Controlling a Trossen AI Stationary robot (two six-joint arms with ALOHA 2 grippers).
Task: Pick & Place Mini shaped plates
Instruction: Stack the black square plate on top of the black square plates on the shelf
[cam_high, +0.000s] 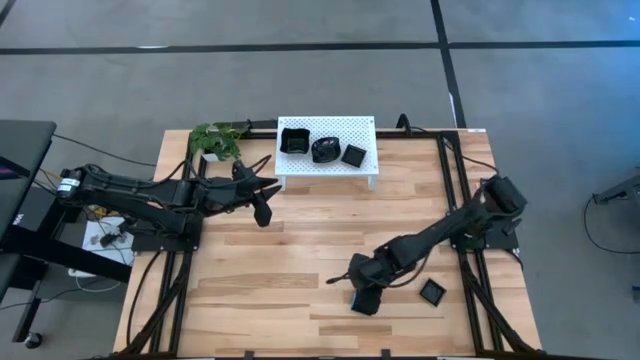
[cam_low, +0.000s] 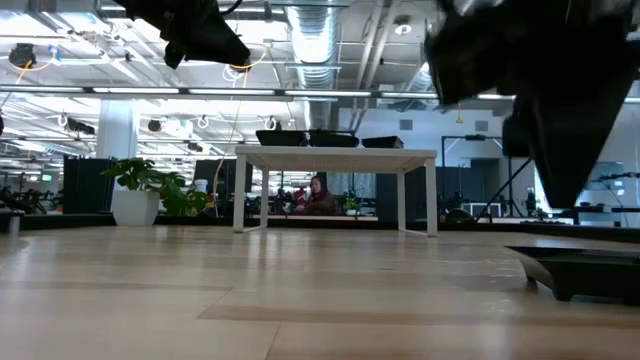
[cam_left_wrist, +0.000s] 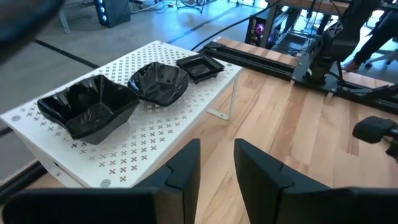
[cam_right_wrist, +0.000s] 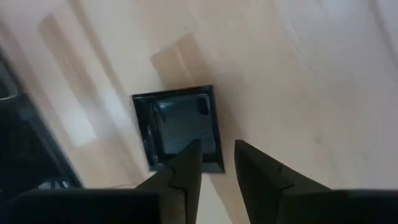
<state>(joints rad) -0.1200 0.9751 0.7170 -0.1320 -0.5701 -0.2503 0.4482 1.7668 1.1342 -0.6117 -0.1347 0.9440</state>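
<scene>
1. High view: left gripper (cam_high: 262, 213) parked in the air just in front of the white rack (cam_high: 328, 170), nothing in it. Three mini shaped plates up on the rack: a wavy square dish (cam_high: 294, 140), a rounded dish (cam_high: 325, 149), a small flat square (cam_high: 354, 155). Right gripper (cam_high: 365, 299) low over the near-right part of the table (cam_high: 270, 290), above a square plate hidden beneath it here. One more square plate (cam_high: 433, 292) loose on the wood just to its right. Potted plant (cam_high: 218, 140) at the rack's left end.

2. Low view: right arm a dark mass at upper right, a plate (cam_low: 580, 272) flat on the wood below it. Rack in the distance with dishes on top; a person seated in the room beyond.

3. Left wrist view: fingers (cam_left_wrist: 186, 167) a narrow gap apart, empty, aimed toward the rack edge with the three dishes lined up ahead.

4. Right wrist view: fingers (cam_right_wrist: 188, 163) narrowly parted, nothing held, hanging over the near edge of a square plate (cam_right_wrist: 179, 127) lying flat on the table; contact with the rim not clear.

5. Risks, as judgement: glossy, shallow rim likely to slip from a pinch on one edge; a descent slightly off could push the plate along the wood or tip it; a narrow gap could land on the rim rather than straddle it.
</scene>
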